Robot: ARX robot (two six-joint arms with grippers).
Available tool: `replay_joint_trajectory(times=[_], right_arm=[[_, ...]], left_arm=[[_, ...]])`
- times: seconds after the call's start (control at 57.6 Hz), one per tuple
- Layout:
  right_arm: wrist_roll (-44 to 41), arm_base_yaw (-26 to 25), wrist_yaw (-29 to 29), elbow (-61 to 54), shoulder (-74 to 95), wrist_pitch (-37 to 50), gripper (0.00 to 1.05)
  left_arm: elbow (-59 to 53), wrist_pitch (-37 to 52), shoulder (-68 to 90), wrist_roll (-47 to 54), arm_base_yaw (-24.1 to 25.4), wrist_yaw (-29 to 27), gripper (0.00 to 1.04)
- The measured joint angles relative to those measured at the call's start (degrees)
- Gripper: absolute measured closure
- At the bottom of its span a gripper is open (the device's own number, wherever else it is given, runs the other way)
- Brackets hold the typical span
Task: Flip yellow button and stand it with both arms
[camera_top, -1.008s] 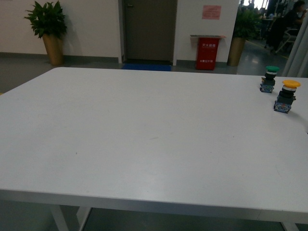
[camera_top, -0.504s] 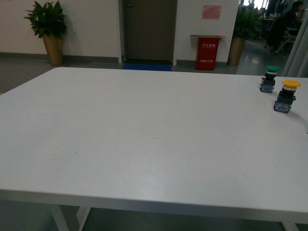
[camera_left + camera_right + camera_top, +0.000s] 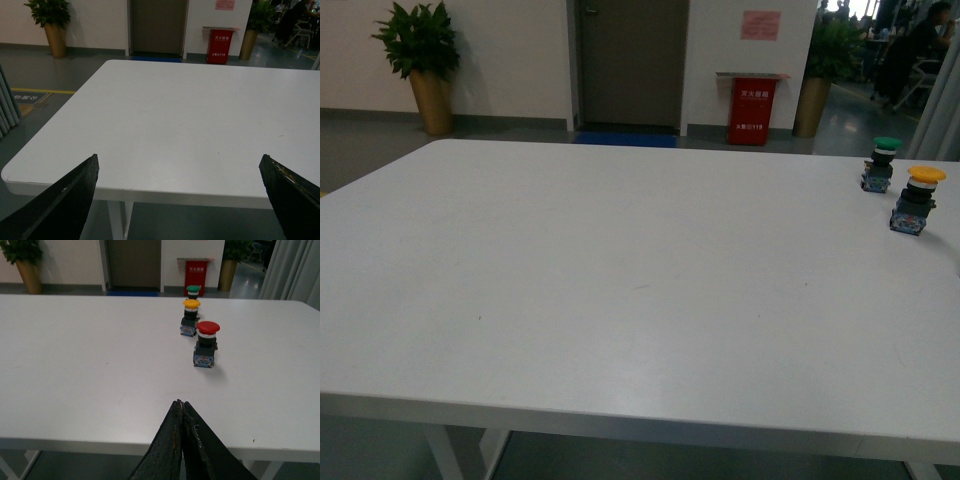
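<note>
far beyond the right fingers [image 3: 181, 412] — yellow button [image 3: 190, 316], upright

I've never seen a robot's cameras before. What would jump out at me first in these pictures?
Probably the big, mostly bare white table, with small push-buttons standing upright near its far right side: the yellow button and a green button behind it. The right wrist view adds a red button nearer that camera, beyond the closed right gripper.

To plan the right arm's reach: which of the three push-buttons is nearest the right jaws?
The red-capped push-button; the yellow-capped push-button and green-capped push-button stand farther along the row.
</note>
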Motion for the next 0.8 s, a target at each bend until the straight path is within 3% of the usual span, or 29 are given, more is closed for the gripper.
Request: replay_joint_trajectory(times=[0.295,0.799], right_arm=[[-0.1,0.0,0.0,0.0,-0.2,-0.3,1.01],[0.0,0.0,0.0,0.0,-0.2,-0.3,0.15]], left_arm=[[0.0,0.0,0.0,0.0,0.0,0.0,0.06],[0.0,0.0,0.0,0.0,0.0,0.0,0.06]])
